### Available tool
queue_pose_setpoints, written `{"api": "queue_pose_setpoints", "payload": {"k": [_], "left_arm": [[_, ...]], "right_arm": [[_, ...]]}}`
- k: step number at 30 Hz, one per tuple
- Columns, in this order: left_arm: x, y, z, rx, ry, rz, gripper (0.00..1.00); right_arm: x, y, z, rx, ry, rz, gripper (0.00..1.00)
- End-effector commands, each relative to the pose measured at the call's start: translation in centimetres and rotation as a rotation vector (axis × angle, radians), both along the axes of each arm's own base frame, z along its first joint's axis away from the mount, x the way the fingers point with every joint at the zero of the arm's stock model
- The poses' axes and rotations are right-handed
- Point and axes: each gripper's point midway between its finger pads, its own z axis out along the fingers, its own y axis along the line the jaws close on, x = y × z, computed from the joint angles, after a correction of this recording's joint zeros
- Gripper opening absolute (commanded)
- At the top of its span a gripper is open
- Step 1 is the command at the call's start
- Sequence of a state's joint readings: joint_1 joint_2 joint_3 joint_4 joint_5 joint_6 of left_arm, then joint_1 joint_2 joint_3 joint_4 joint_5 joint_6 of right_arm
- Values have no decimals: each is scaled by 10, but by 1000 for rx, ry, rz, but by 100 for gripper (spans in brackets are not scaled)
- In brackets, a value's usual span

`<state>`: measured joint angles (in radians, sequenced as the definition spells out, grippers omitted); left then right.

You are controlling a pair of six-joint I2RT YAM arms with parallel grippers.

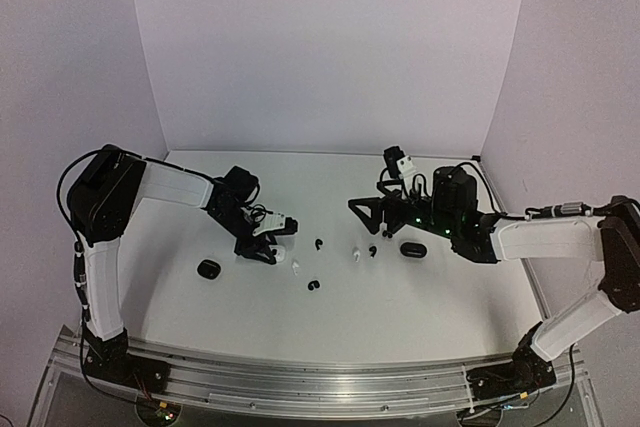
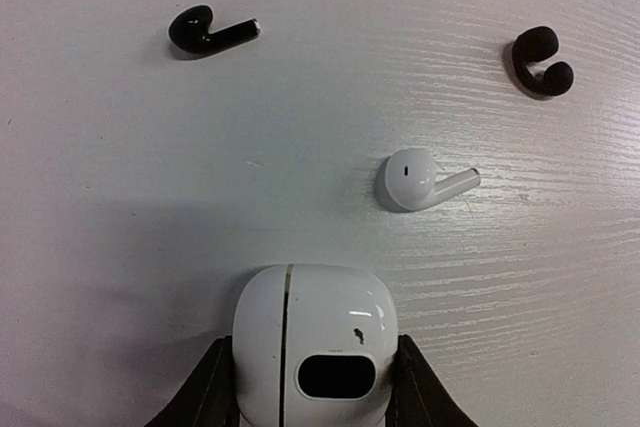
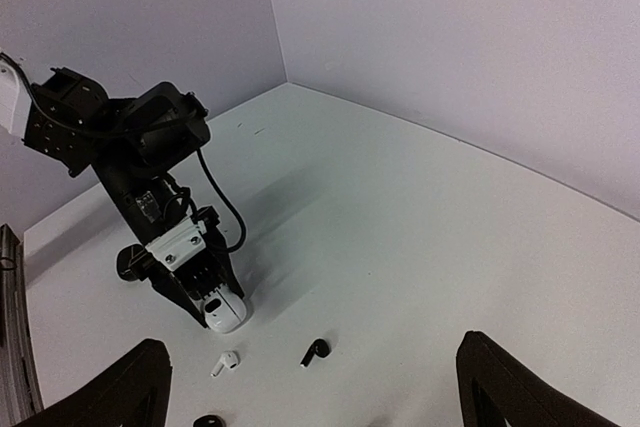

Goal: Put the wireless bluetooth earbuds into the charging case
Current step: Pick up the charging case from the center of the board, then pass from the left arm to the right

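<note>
My left gripper (image 2: 313, 343) is shut on a white pebble-shaped charging case (image 2: 315, 342), one finger against each side, and the case rests on the table; both also show in the top view (image 1: 262, 248). Just ahead lie a white earbud (image 2: 415, 179), a black stemmed earbud (image 2: 210, 30) and a black hook-shaped earbud (image 2: 543, 60). My right gripper (image 1: 366, 215) is open and empty above the table's middle. Below it lie a second white earbud (image 1: 355, 255) and a black earbud (image 1: 372, 250).
A black case (image 1: 412, 248) lies under my right arm. Another black case (image 1: 207, 269) lies left of my left gripper. White walls close in the table at the back and sides.
</note>
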<state>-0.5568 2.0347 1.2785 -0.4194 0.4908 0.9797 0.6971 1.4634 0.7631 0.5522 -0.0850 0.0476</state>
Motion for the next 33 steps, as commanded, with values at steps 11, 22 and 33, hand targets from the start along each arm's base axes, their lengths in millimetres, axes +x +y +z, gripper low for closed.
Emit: {"api": "queue_pose_setpoints", "payload": {"k": [11, 22, 33], "left_arm": [[16, -13, 75, -158, -259, -21, 27], [-12, -16, 198, -387, -930, -331, 29], [-16, -21, 210, -387, -950, -346, 27]], "right_arm": [[28, 24, 19, 125, 207, -66, 98], [9, 115, 21, 269, 522, 258, 88], [-18, 149, 4, 197, 510, 396, 76]]}}
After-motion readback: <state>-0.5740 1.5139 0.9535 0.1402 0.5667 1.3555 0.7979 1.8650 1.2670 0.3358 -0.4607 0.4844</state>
